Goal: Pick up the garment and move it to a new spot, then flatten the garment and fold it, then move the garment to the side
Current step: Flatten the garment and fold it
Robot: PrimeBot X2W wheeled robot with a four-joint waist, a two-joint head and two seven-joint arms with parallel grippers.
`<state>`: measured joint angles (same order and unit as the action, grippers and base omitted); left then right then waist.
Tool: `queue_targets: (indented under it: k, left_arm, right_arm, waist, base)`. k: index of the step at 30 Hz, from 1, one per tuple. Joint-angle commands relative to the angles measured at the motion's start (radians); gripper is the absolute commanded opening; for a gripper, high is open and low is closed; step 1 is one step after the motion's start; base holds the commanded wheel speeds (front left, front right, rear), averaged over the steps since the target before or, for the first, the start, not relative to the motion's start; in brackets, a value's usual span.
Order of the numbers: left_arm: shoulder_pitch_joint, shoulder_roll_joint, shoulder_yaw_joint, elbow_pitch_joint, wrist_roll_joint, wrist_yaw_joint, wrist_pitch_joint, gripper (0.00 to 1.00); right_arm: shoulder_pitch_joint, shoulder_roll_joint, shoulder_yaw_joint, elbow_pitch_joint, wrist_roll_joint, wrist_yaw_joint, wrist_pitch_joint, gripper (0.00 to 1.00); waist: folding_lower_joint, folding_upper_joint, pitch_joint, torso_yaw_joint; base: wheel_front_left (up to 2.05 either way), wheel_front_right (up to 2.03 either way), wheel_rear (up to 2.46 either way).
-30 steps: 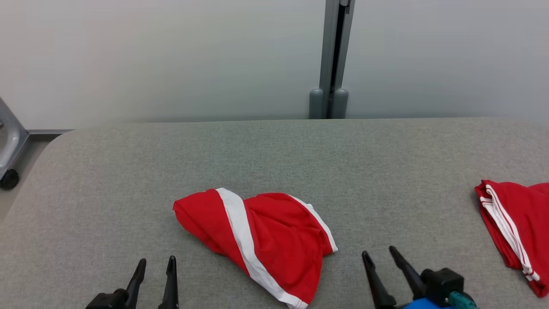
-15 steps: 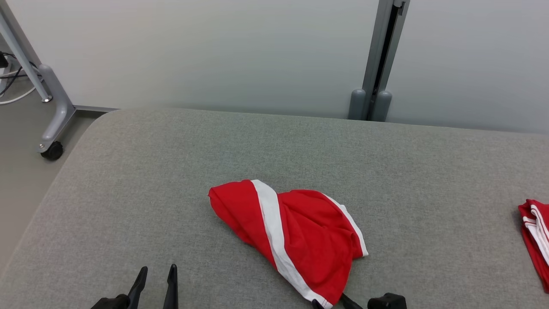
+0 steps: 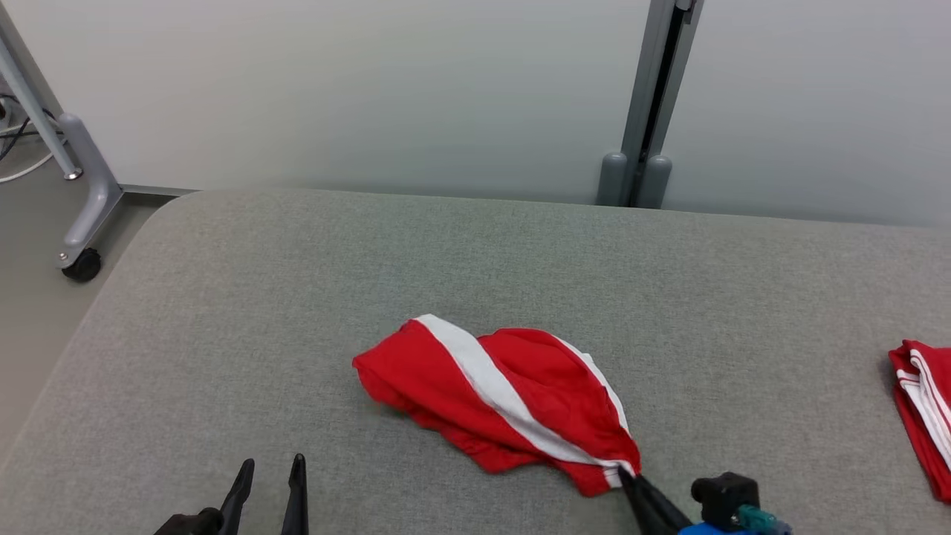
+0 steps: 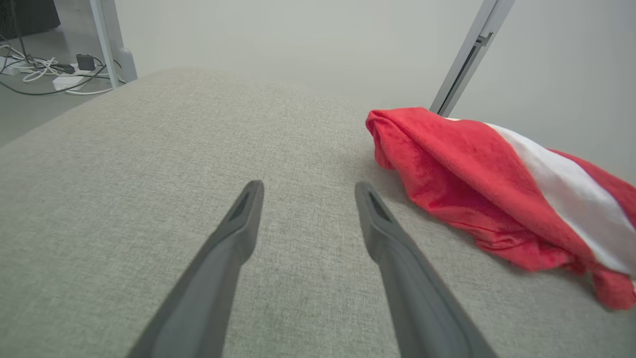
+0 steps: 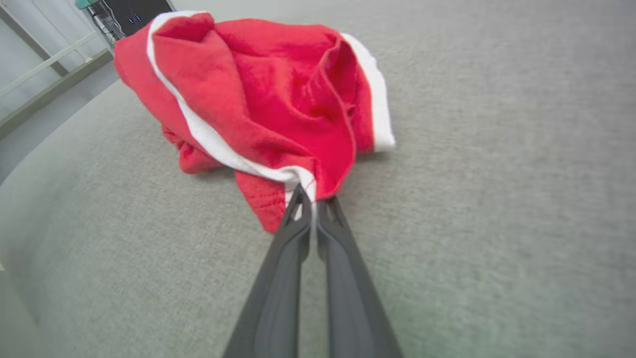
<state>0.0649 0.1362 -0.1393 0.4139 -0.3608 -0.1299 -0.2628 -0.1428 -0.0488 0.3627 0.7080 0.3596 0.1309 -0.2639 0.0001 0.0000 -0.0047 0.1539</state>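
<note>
A crumpled red garment [image 3: 505,397] with a white stripe lies on the grey padded table [image 3: 297,297], near its front middle. My right gripper [image 3: 628,479] is shut on the garment's near right corner, where the white hem ends; the right wrist view shows the garment [image 5: 258,94] rising from the pinched tips of the right gripper [image 5: 310,199]. My left gripper [image 3: 269,472] stands open at the lower left, well left of the cloth. From the left wrist, the left gripper [image 4: 305,191] holds nothing, with the garment [image 4: 487,184] off to its right.
A second red and white garment [image 3: 921,409] lies folded at the table's right edge. A grey post [image 3: 646,104] stands against the wall behind the table. A wheeled metal stand [image 3: 78,215] is on the floor at the far left, past the table's rounded corner.
My right gripper has come in to the garment's near corner and shut on it; that corner has shifted toward the back right. The head camera has turned left. The left gripper has moved a little to the left.
</note>
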Motion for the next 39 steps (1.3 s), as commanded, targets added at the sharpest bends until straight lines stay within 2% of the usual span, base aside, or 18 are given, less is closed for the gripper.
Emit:
queue_targets:
  k: [1,7,11,12,13,20,23,29,39]
  left_arm:
    - [0.006,-0.003,0.004,-0.003,-0.005,-0.001,-0.002,1.0]
    - [-0.001,-0.012,-0.012,-0.008,0.001,-0.001,-0.002,1.0]
    - [-0.007,-0.013,-0.018,-0.007,-0.001,-0.001,-0.002,1.0]
    - [-0.009,-0.012,-0.021,-0.006,-0.004,-0.001,-0.002,1.0]
    - [-0.011,-0.012,-0.024,-0.005,-0.005,-0.001,-0.002,1.0]
    - [-0.011,-0.012,-0.029,-0.001,-0.008,-0.001,-0.002,1.0]
    - [-0.01,-0.009,-0.019,-0.006,-0.007,-0.001,-0.002,1.0]
    - [-0.013,-0.01,-0.015,-0.017,0.001,-0.001,-0.002,1.0]
    - [-0.006,-0.017,-0.019,-0.023,0.009,-0.001,-0.002,1.0]
  right_arm:
    - [0.008,-0.005,-0.06,-0.008,-0.048,0.0,0.0,0.0]
    - [0.015,-0.045,-0.315,-0.074,-0.234,0.0,0.0,0.0]
    - [0.0,-0.047,-0.389,-0.091,-0.294,0.0,0.0,0.0]
    - [-0.003,-0.044,-0.402,-0.081,-0.311,0.0,0.001,0.24]
    - [-0.008,-0.039,-0.407,-0.072,-0.321,0.0,0.006,1.0]
    - [0.007,-0.011,-0.437,-0.07,-0.373,0.0,-0.001,1.0]
    - [0.02,-0.005,-0.467,-0.17,-0.387,0.0,-0.002,1.0]
    - [0.096,-0.004,-0.402,-0.349,-0.294,0.0,-0.001,1.0]
    - [0.147,-0.004,-0.355,-0.352,-0.24,0.0,-0.002,1.0]
  waist:
    - [-0.0001,0.0,-0.006,-0.015]
    - [-0.0001,0.0,-0.01,-0.047]
    - [-0.0001,0.0,-0.009,-0.055]
    - [-0.0001,0.0,-0.009,-0.057]
    - [-0.0001,0.0,-0.009,-0.059]
    - [-0.0001,0.0,-0.009,-0.069]
    - [-0.0001,0.0,-0.007,-0.077]
    - [-0.0001,0.0,-0.003,-0.096]
    - [-0.0001,0.0,-0.01,-0.111]
  base:
    - [0.0,0.0,0.0]
    - [0.0,0.0,0.0]
    - [0.0,0.0,0.0]
    - [0.0,0.0,0.0]
    - [0.0,0.0,0.0]
    - [0.0,0.0,0.0]
    - [0.0,0.0,0.0]
    - [0.0,0.0,0.0]
    - [0.0,0.0,0.0]
